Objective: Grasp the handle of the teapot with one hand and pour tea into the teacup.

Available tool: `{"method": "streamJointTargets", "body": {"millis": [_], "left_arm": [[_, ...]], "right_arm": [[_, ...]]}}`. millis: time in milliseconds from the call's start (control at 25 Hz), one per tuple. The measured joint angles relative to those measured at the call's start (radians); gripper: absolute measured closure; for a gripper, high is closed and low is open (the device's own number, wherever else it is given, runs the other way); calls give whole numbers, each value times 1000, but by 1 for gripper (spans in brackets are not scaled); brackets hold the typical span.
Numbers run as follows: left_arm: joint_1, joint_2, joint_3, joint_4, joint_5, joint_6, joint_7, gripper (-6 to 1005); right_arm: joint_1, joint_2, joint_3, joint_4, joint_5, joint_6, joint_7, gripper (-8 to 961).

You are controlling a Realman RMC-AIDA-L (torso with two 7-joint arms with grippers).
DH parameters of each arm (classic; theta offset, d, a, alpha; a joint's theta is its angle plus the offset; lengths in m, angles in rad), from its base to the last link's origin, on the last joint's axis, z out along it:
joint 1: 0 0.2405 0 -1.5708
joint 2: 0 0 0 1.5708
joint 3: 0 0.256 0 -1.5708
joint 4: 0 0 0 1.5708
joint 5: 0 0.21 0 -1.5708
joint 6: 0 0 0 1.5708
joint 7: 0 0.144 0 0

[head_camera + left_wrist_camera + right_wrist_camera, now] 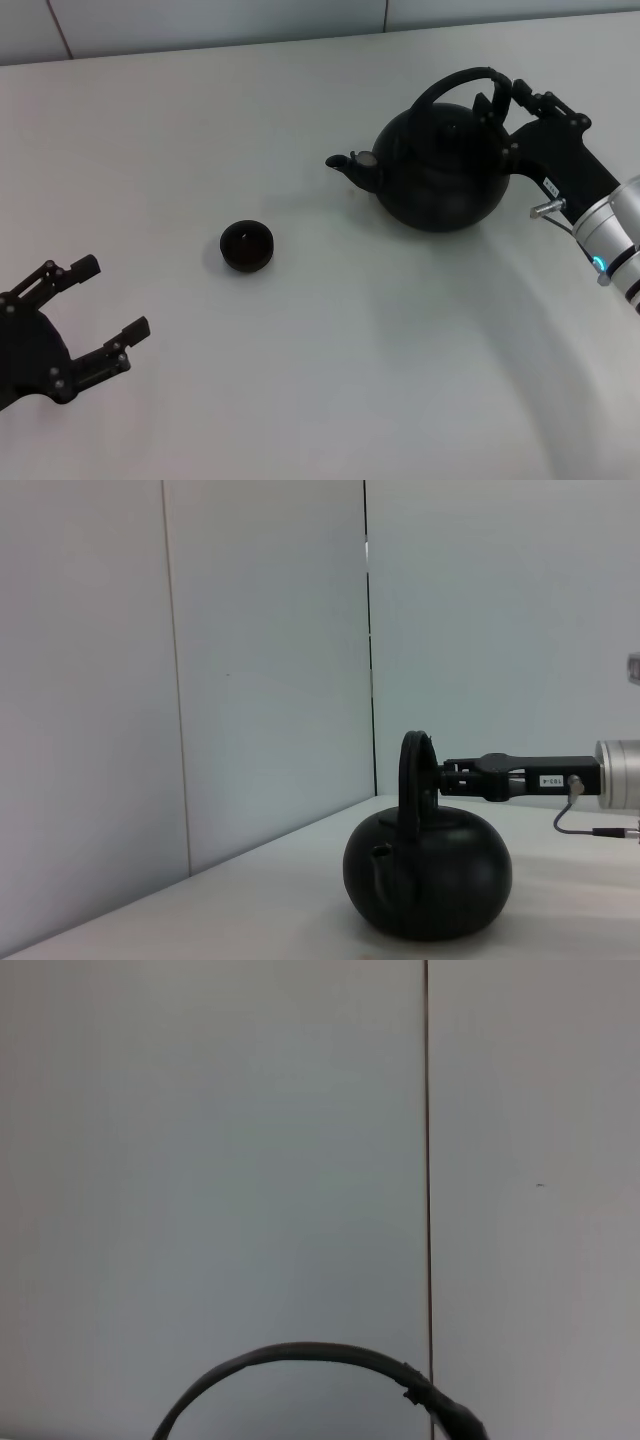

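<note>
- The right end effector [497, 98] sat at the right end of the arched handle [450, 82], its fingers on either side of the hoop; it looked clamped on the hoop, and the left wrist view agreed, showing the arm reaching in level to meet the handle [417, 780] near its top.
- The teapot [440, 168] stood upright on the white counter [300, 380], at about two o'clock in the head view, its short spout [345, 166] pointing toward nine o'clock.
- The teacup [247, 245] rested on the counter well apart from the pot, off toward eight o'clock from the spout, and no tea showed in it.
- The left end effector [90, 315] lay spread open and idle at roughly eight o'clock, near the counter's edge.
- To do this step well, I would judge that the grip should be firm and seated before any lift, since the pot looked heavy and could swing on a hoop held off-centre.
- The lift should be straight up, then carried toward the cup with the spout kept leading.
- Tilting should begin only once the spout hung over the cup, given how small the cup was.
</note>
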Motion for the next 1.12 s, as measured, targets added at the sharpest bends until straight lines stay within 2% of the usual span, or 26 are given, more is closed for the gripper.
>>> {"method": "streamJointTargets", "body": {"millis": [120, 440, 640, 960, 1120], "left_arm": [[0, 0, 0, 0, -4, 0, 0, 140], [1, 0, 0, 0, -10, 0, 0, 140], [1, 0, 2, 0, -10, -5, 0, 140], [1, 0, 8, 0, -10, -8, 0, 140], [1, 0, 8, 0, -6, -9, 0, 140]], "right_arm": [[-3, 0, -1, -1, -2, -6, 0, 526], [-6, -2, 0, -1, -6, -8, 2, 296], [-27, -2, -9, 0, -8, -55, 4, 222], [-138, -1, -11, 5, -72, -249, 8, 221], [-160, -2, -12, 4, -77, -271, 29, 221]]}}
